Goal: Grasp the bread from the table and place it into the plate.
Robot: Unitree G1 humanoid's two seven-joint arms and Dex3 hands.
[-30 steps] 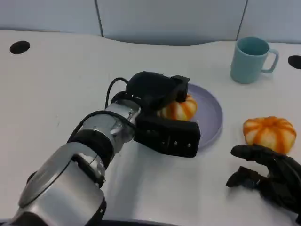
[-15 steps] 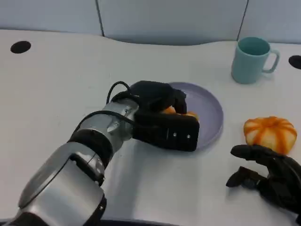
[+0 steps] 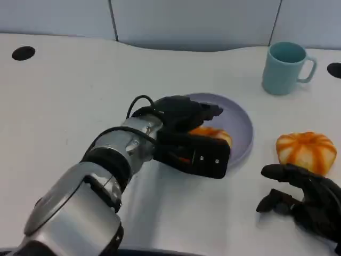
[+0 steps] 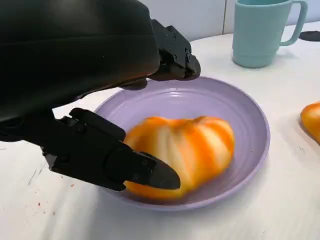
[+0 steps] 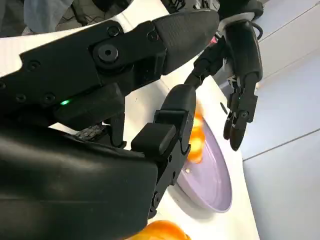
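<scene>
- Lying in the plate [image 3: 240, 125] is the bread [image 3: 213, 134], an orange bun with pale stripes; the left wrist view shows it [image 4: 185, 150] resting on the plate's [image 4: 250, 110] floor, toward the rim nearest the robot.
- Its long axis runs roughly across the plate, side to side in the head view, with the stripes radiating down from its top. Motion blur softens its outline in the left wrist view.
- The left hand [image 3: 186, 130] is around the bread with its fingers apart. One finger [image 4: 135, 167] lies low along the near side of the bun, and the others [image 4: 172, 55] arch above it without touching. Whether the low finger touches the bread I cannot tell; the hand looks released rather than grasping.
- The silver left forearm [image 3: 120, 146] reaches in from the lower left across the table [image 3: 64, 106].
- A second orange bun [image 3: 306, 150] sits on the table to the right of the plate, apart from it.
- The right hand [image 3: 303, 200] hovers a little above the table just in front of that second bun, holding nothing, its fingers loosely curled and spread.
- A pale teal mug [image 3: 285, 66] stands upright beyond the plate, its handle pointing right.
</scene>
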